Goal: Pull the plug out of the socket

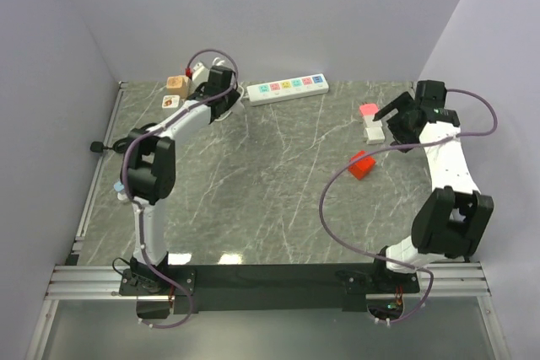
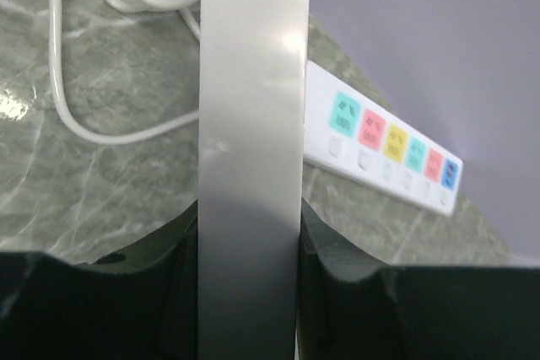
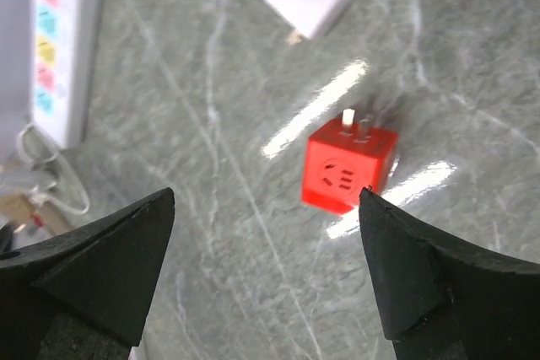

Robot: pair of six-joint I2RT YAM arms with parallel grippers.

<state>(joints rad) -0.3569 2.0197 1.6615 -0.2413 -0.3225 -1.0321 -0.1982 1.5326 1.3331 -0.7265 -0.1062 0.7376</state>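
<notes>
The left arm [image 1: 152, 166] is stretched to the far left corner, its wrist above the loose white cord [image 2: 76, 124] near the end of the white power strip [image 1: 287, 88]. The left gripper [image 2: 249, 221] shows a pale upright band between its black fingers [image 2: 126, 292]; I cannot tell whether it is clamped. The right arm [image 1: 447, 166] is bent up at the right side. The right gripper [image 3: 266, 200] hangs over the red cube socket [image 3: 348, 173], released and holding nothing.

The plug [image 1: 96, 147] is a tiny black lump past the left edge of the table [image 1: 278, 183], well apart from the cube and the strip. It lies roughly crosswise, its thin dark cord running right toward the left arm. It is too small to tell which way its prongs point.
</notes>
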